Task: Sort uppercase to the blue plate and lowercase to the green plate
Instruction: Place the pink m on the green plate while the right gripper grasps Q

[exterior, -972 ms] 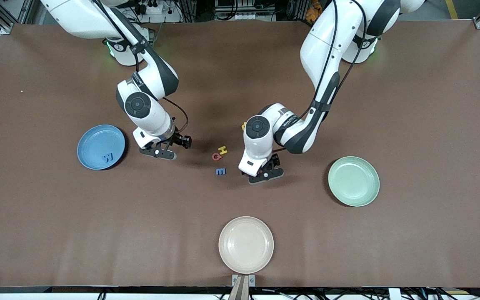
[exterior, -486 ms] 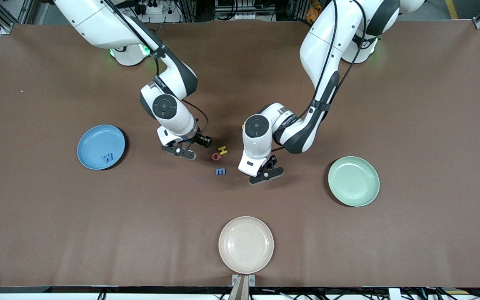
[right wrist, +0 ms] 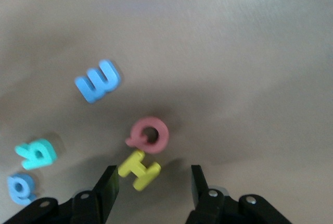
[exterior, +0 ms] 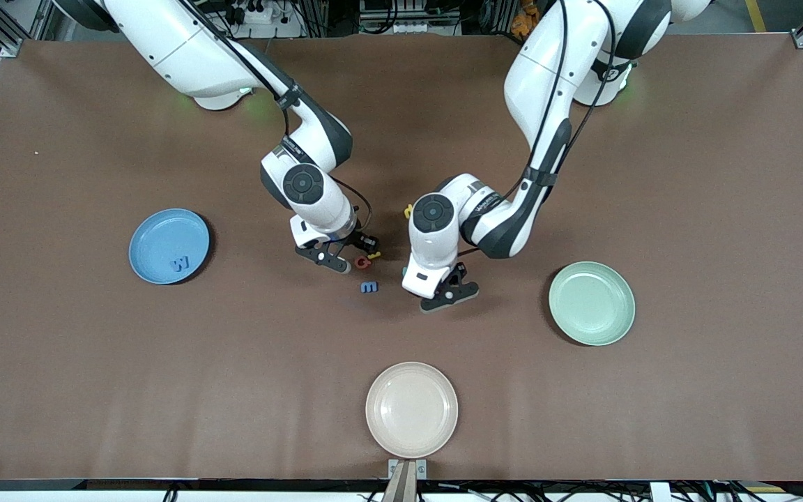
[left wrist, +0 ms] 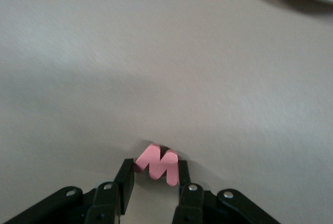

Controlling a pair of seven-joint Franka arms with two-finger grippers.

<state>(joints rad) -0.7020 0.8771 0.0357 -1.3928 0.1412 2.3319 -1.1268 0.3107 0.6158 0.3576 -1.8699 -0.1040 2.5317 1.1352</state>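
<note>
Right gripper [exterior: 337, 259]: fingers apart, holding nothing, low over the letter cluster at mid-table. In the right wrist view the yellow H [right wrist: 139, 169] lies on the table between the spread fingers [right wrist: 109, 185], nearer one of them than the other.

Left gripper [exterior: 447, 295]: low over bare table [exterior: 687, 174], between the letter cluster and the green plate [exterior: 592, 303]. Fingers clamped on the red w [left wrist: 157, 164], one on each side of the letter; whether the letter touches the table cannot be told.

Loose letters on the table:
- red Q [exterior: 362, 262], touching the yellow H.
- blue m [exterior: 369, 286], near the Q and nearer the front camera.
- teal letter [right wrist: 36, 153] and blue rounded letter [right wrist: 21, 188], side by side, a little apart from the Q; clear in the right wrist view only.
- small yellow letter [exterior: 408, 210], mostly hidden by the left arm's wrist.

Plates:
- blue plate [exterior: 157, 233], toward the right arm's end, carrying the blue W [exterior: 180, 264].
- green plate, toward the left arm's end, holding no letters.
- cream plate [exterior: 411, 409], nearest the front camera.
</note>
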